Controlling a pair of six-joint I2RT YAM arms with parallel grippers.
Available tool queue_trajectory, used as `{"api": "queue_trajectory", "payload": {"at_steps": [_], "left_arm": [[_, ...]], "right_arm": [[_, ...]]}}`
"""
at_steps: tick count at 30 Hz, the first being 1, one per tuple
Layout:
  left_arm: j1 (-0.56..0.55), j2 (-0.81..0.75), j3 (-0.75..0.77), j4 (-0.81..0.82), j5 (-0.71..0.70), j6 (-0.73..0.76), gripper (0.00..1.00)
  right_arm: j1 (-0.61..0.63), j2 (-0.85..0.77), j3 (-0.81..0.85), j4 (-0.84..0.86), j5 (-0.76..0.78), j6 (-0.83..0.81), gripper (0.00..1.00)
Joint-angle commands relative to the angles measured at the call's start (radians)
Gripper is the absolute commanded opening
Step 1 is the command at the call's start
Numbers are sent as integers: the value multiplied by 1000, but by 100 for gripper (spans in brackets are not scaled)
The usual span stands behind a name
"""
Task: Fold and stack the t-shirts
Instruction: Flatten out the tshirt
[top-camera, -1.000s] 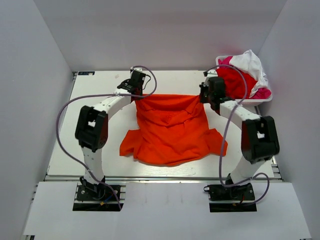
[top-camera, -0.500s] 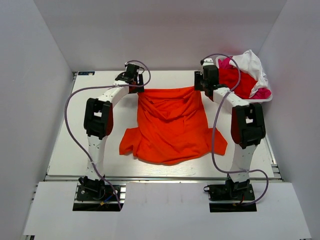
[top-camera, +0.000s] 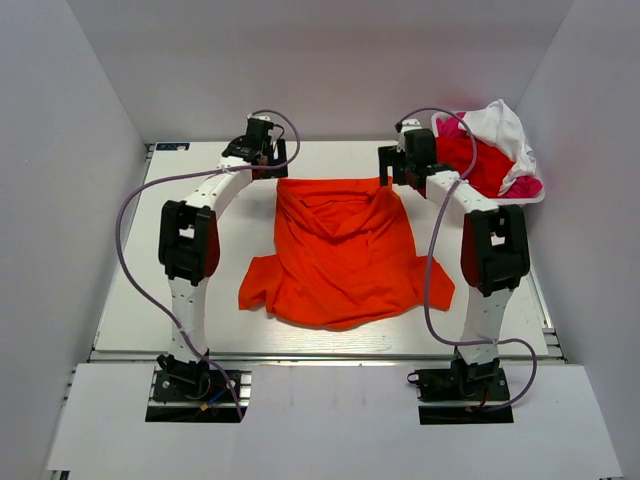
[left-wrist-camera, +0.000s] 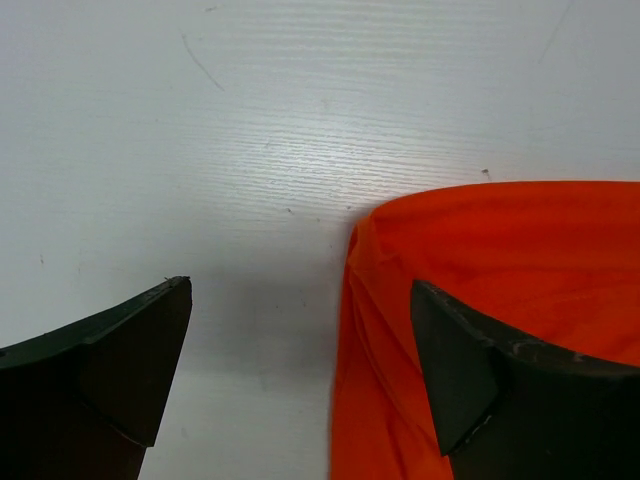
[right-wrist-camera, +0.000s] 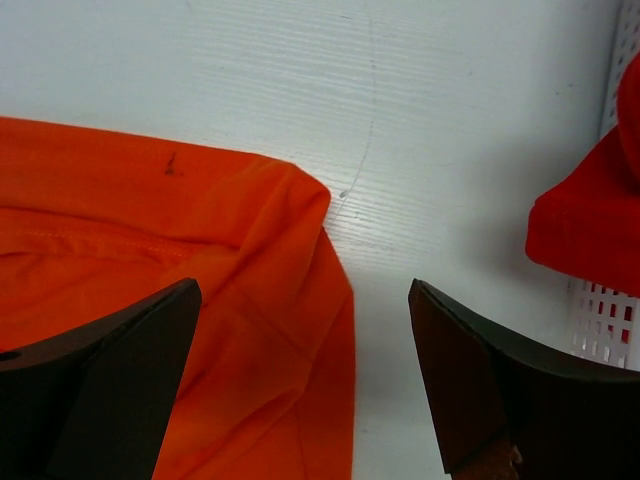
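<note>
A bright orange t-shirt (top-camera: 345, 250) lies spread on the white table (top-camera: 200, 200), its far edge straight and its sleeves sticking out near the front. My left gripper (top-camera: 272, 168) hovers open over the shirt's far left corner (left-wrist-camera: 500, 240), holding nothing; its own point (left-wrist-camera: 298, 288) is above bare table beside the cloth. My right gripper (top-camera: 392, 172) stands open over the far right corner (right-wrist-camera: 150, 220), with the cloth edge below the gap (right-wrist-camera: 303, 285). Red, pink and white t-shirts (top-camera: 480, 160) are heaped at the back right.
A white perforated basket (top-camera: 535, 195) at the table's back right corner holds the heap; its wall (right-wrist-camera: 600, 310) and a red fold (right-wrist-camera: 590, 220) show close to my right fingers. White walls enclose the table on three sides.
Both grippers have opened and let go of the orange shirt's far corners. The arms reached farther back, and the shirt's far edge now lies flat on the table.
</note>
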Motion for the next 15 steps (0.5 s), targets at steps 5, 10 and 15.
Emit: {"api": "queue_trajectory", "payload": {"at_steps": [5, 10, 15], "left_arm": [[-1, -178, -74, -29, 62, 20, 100], [-32, -310, -304, 20, 141, -28, 100], [-84, -404, -547, 140, 331, -105, 100]], "right_arm": [[3, -134, -34, -25, -105, 3, 90], [3, -211, -147, -65, -97, 83, 90], [2, -266, -265, -65, -97, 147, 90]]}}
